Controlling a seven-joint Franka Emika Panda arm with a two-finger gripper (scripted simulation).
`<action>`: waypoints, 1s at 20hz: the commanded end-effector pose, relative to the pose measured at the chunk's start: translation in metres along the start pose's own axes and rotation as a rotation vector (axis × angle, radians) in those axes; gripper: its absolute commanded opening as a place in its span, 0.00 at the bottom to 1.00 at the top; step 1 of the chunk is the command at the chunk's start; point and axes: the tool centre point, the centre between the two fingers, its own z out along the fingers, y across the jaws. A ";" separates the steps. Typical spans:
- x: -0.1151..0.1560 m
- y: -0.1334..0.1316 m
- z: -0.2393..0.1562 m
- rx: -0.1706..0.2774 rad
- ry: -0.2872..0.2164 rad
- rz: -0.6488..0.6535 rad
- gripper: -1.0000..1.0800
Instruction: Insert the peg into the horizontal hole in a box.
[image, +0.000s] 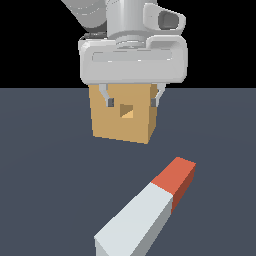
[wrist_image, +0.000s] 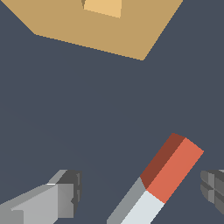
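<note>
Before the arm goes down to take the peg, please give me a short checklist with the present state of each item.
1. Tool open: ok, the fingers stand wide apart.
2. Tool empty: ok, nothing between the fingers.
3. Peg free on the floor: ok, nothing touches it.
4. Peg between the fingers in the wrist view: ok, though it lies nearer to one finger.
5. Hole unblocked: ok, the box face is open.
6. Peg in line with the hole: not ok, it lies diagonally.
</note>
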 end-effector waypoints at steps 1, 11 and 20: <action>-0.013 0.007 0.010 0.002 0.000 0.063 0.96; -0.095 0.029 0.066 0.011 0.003 0.439 0.96; -0.139 0.026 0.095 0.017 0.007 0.632 0.96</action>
